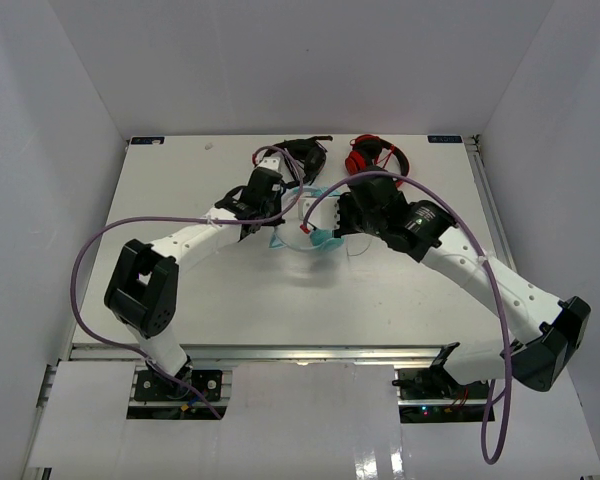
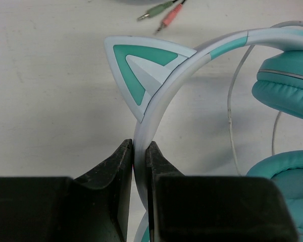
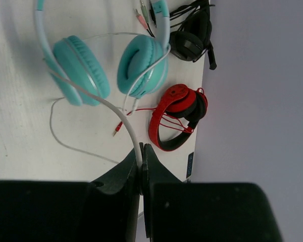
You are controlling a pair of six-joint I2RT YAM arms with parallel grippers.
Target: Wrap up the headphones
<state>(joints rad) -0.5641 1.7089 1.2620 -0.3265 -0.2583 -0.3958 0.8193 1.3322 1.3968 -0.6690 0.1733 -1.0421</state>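
Observation:
The teal headphones (image 1: 325, 240) are between my two grippers near the table's middle. In the left wrist view my left gripper (image 2: 140, 151) is shut on the whitish headband (image 2: 156, 108), just below a cat ear (image 2: 139, 65). The teal earcups (image 2: 288, 91) are to its right, with the thin white cable (image 2: 231, 111) running beside them. In the right wrist view my right gripper (image 3: 141, 159) is shut on the white cable (image 3: 116, 108), which curves up across the earcups (image 3: 81, 68). From above, the left gripper (image 1: 273, 226) and right gripper (image 1: 327, 226) are close together.
Black headphones (image 1: 305, 152) and red headphones (image 1: 372, 152) lie at the back of the table, just behind the grippers. They also show in the right wrist view, black (image 3: 192, 35) and red (image 3: 177, 116), with a thin red cable and plug (image 3: 116, 132). White walls enclose the table.

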